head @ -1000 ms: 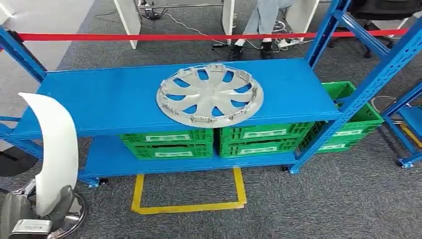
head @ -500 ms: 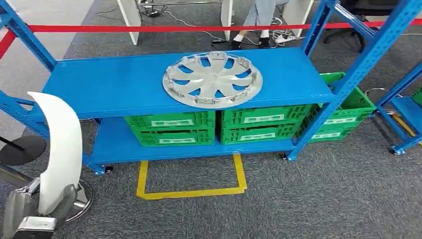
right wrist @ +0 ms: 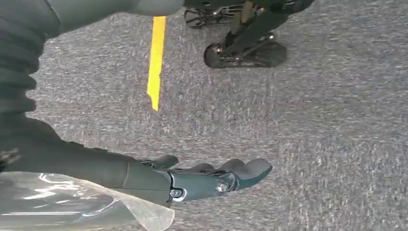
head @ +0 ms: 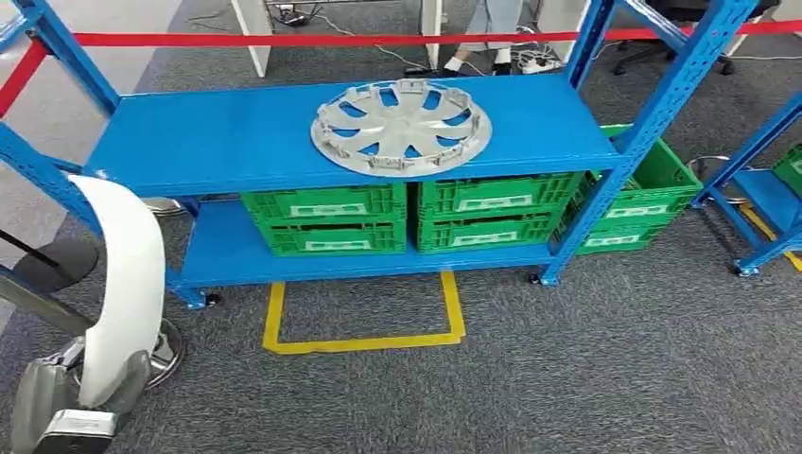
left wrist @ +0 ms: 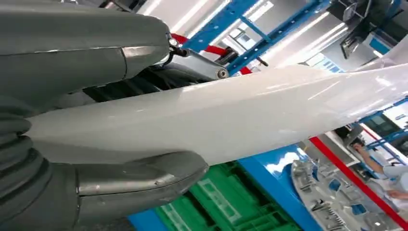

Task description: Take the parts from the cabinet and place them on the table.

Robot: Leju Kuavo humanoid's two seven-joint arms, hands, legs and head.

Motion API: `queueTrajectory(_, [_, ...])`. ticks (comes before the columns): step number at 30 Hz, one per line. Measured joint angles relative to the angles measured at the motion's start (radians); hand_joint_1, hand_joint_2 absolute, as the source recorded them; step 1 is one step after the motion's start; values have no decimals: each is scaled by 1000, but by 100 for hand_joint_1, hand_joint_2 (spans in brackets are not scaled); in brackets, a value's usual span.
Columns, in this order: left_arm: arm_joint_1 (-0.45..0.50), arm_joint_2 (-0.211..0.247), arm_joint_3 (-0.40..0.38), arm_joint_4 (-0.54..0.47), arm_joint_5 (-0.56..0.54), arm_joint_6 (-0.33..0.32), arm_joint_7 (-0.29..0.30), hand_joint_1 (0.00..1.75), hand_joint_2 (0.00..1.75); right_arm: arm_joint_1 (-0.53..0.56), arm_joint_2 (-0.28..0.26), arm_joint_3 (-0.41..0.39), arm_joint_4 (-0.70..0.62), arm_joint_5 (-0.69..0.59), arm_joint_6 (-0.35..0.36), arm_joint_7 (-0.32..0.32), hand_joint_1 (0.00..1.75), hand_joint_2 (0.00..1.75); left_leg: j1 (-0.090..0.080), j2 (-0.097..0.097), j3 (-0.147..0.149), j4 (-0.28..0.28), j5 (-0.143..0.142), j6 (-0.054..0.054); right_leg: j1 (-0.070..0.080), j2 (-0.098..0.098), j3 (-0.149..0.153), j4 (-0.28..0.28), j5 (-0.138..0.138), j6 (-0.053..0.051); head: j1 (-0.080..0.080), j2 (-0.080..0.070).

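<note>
My left hand [head: 71,407] grips the lower end of a long, curved white part [head: 128,274], which stands upright at the lower left of the head view. In the left wrist view, thumb and fingers of the left hand [left wrist: 96,183] clamp the white part [left wrist: 240,115] from both sides. A silver wheel cover [head: 401,127] lies flat on the top shelf of the blue cabinet [head: 217,142], and the left wrist view shows the wheel cover [left wrist: 332,202] too. My right hand [right wrist: 207,180] hangs over the grey carpet with its fingers stretched out and nothing in it.
Green crates [head: 326,219] fill the lower shelf, and more green crates [head: 653,203] stand at the right. A yellow floor outline [head: 364,340] lies before the cabinet. Red tape [head: 284,40] runs behind it, with a person's legs [head: 492,28] beyond. Another blue rack [head: 766,199] stands far right.
The whole picture has shifted: the cabinet now sits higher and farther off, so the camera has moved back. My left hand still holds the white part.
</note>
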State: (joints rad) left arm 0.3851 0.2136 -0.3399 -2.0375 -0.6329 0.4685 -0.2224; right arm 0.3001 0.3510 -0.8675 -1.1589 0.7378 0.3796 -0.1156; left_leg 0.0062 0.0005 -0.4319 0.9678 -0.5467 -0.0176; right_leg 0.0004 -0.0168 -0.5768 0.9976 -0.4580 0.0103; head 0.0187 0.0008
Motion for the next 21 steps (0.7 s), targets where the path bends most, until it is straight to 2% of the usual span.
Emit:
queueTrajectory(1, [-1, 0, -1, 0, 0, 0, 0, 175, 175, 1, 0, 3, -3, -6, 3, 4, 0, 175, -2, 0, -8, -1, 0, 2, -1, 0, -7, 0, 9, 5, -1, 0])
queueTrajectory(2, [0, 0, -1, 0, 1, 0, 0, 175, 175, 5, 0, 7, -6, -11, 7, 7, 0, 175, -4, 0, -15, 0, 7, 12, -2, 0, -11, -2, 18, 12, 1, 0])
queueTrajectory(3, [0, 0, -1, 0, 2, 0, 1, 175, 175, 12, 0, 11, -10, -18, 11, 11, 0, 175, 2, 4, -25, -10, 22, 28, -4, 2, -18, 2, 18, 19, -1, 0])
queueTrajectory(4, [-2, 0, -2, 0, 2, 0, 1, 175, 175, 18, 0, 13, -14, -24, 13, 19, 0, 175, 1, 8, -37, -8, 33, 37, -6, 7, -30, 21, -25, 24, 2, 0])
queueTrajectory(5, [0, 0, -2, 0, 2, 0, 1, 175, 175, 25, 0, 19, -18, -29, 16, 23, 0, 175, 0, 9, -51, -8, 44, 46, -5, 11, -51, 70, -92, 26, 4, 0])
queueTrajectory(6, [0, 0, -2, 0, 3, 0, 2, 175, 175, 32, 0, 27, -21, -34, 20, 28, 0, 175, -1, 9, -65, -8, 55, 48, -5, 13, -66, 144, -156, 28, 4, 0])
queueTrajectory(7, [0, 0, -2, 0, 4, 0, 2, 175, 175, 35, 0, 34, -24, -36, 21, 30, 0, 175, -4, 9, -80, -7, 67, 50, -5, 13, -81, 219, -199, 31, 4, 0])
queueTrajectory(8, [0, 0, -2, 0, 5, 0, 3, 175, 175, 36, 0, 40, -24, -40, 21, 33, 0, 175, -6, 10, -95, -6, 79, 50, -6, 13, -89, 278, -215, 31, 4, 0])
queueTrajectory(9, [1, 0, -2, 0, 5, 0, 4, 175, 175, 38, 0, 44, -26, -44, 21, 37, 0, 175, -9, 11, -113, -5, 93, 50, -5, 13, -81, 305, -196, 30, 4, 0])
queueTrajectory(10, [2, 0, -3, 0, 5, 0, 4, 175, 175, 40, 0, 49, -31, -45, 21, 39, 0, 175, -12, 12, -129, -4, 104, 49, -5, 13, -55, 291, -156, 27, 4, 0])
queueTrajectory(11, [2, 0, -3, 0, 5, 0, 4, 175, 175, 43, 0, 53, -34, -47, 21, 39, 0, 175, -14, 12, -144, -3, 115, 48, -5, 13, -10, 241, -110, 23, 4, 0])
queueTrajectory(12, [2, 0, -3, 0, 5, 0, 4, 175, 175, 45, 0, 57, -38, -47, 21, 39, 0, 175, -15, 12, -158, -1, 126, 45, -3, 13, 51, 156, -82, 16, 4, 0])
queueTrajectory(13, [2, 0, -3, 0, 5, 0, 4, 175, 175, 46, 0, 60, -42, -47, 21, 40, 0, 175, -16, 11, -165, 0, 136, 43, -2, 15, 121, 59, -87, 10, 4, 0])
queueTrajectory(14, [3, 0, -3, 0, 5, 1, 4, 175, 175, 47, 0, 63, -48, -47, 21, 40, 0, 175, -22, 11, -171, 4, 143, 38, 3, 16, 196, -45, -107, 7, 5, 0])
queueTrajectory(15, [4, 0, -3, 0, 6, 2, 5, 175, 175, 47, 0, 67, -52, -51, 21, 41, 0, 175, -23, 13, -177, 5, 156, 33, 1, 16, 208, -89, -124, 4, 0, 0])
queueTrajectory(17, [4, 0, -5, 0, 11, 2, 5, 175, 175, 55, 0, 72, -55, -63, 24, 50, 0, 175, -18, 13, -185, 1, 177, 25, 8, 16, 189, -81, -115, -3, 2, 0])
queueTrajectory(18, [6, 1, -5, 0, 14, 2, 7, 175, 175, 63, 0, 76, -57, -71, 29, 58, 0, 175, -20, 11, -188, 1, 187, 19, 4, 14, 180, -83, -103, -9, 3, 0])
queueTrajectory(19, [7, 3, -6, 0, 14, 3, 10, 175, 175, 64, 3, 80, -59, -77, 33, 60, 0, 175, -16, 7, -194, 7, 161, 11, -3, 8, 171, -83, -93, -18, 3, 0])
queueTrajectory(20, [8, 5, -7, 0, 14, 3, 14, 175, 175, 67, 2, 82, -64, -83, 35, 67, 0, 175, -15, 6, -204, 41, 102, 2, -2, 8, 160, -79, -84, -24, -1, 0])
queueTrajectory(21, [7, 7, -8, 0, 16, 3, 16, 175, 175, 70, 2, 85, -67, -90, 36, 70, 0, 175, -10, 6, -218, 112, 30, -6, -1, 5, 146, -75, -76, -31, -1, 0])
